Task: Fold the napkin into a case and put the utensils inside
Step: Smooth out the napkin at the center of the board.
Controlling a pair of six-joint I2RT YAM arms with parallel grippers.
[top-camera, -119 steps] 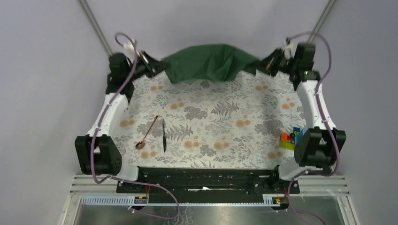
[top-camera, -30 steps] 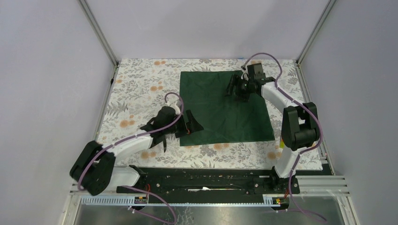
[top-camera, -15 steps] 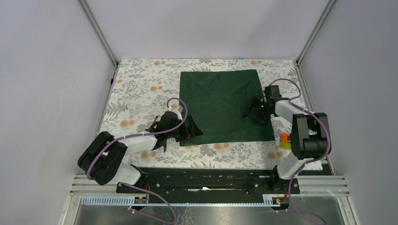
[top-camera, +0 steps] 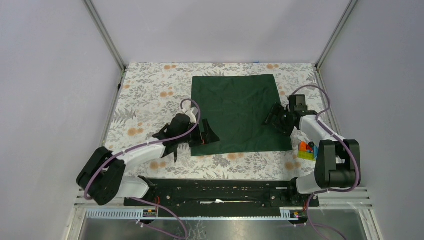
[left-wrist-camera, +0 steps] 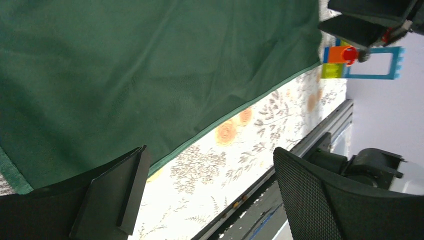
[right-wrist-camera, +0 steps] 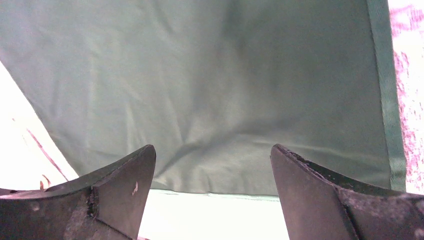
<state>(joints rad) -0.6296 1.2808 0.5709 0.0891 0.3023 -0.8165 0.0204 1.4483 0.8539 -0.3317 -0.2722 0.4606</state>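
The dark green napkin (top-camera: 239,112) lies spread flat as a square on the floral tablecloth (top-camera: 150,95). My left gripper (top-camera: 205,134) hovers open at its near left corner. In the left wrist view the napkin (left-wrist-camera: 150,75) fills the top, one of the gripper's (left-wrist-camera: 207,192) fingers (left-wrist-camera: 112,197) is over the hem, and the hem, tablecloth and the table's edge show between the jaws. My right gripper (top-camera: 277,119) stands open over the napkin's right edge, and its wrist view shows cloth (right-wrist-camera: 210,85) beyond the empty gripper (right-wrist-camera: 211,155). Only the black knife's near tip (top-camera: 176,156) peeks from under the left arm; the spoon is hidden.
Bright toy blocks (top-camera: 306,150) sit near the right arm's forearm, also visible in the left wrist view (left-wrist-camera: 345,62). A black rail (top-camera: 220,190) runs along the table's near edge. Grey walls and metal posts (top-camera: 105,35) close in the sides and back.
The napkin, held up at the back four seconds ago, now lies flat. Over the last second the right gripper came from the napkin's far part to its right edge; the left gripper barely moved.
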